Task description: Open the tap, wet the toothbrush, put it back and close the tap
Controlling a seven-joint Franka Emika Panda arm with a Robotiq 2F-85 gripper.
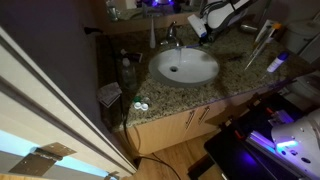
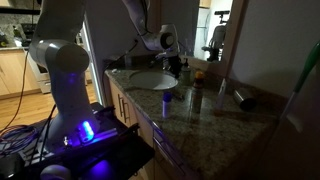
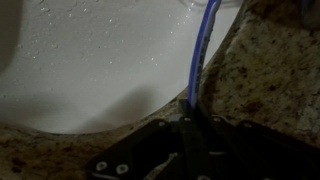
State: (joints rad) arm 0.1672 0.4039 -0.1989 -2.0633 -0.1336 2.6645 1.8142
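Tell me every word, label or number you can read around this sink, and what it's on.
No text can be read in any view.
Bottle beside the basin: any label is too small and blurred.
Pale packet at the counter edge: markings blurred.
Blue toothbrush in the claw: no lettering visible.

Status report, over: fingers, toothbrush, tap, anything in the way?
Fingers shut on blue toothbrush. Toothbrush reaches over white basin rim. Tap near; water flow cannot be seen. Nothing between toothbrush and basin.
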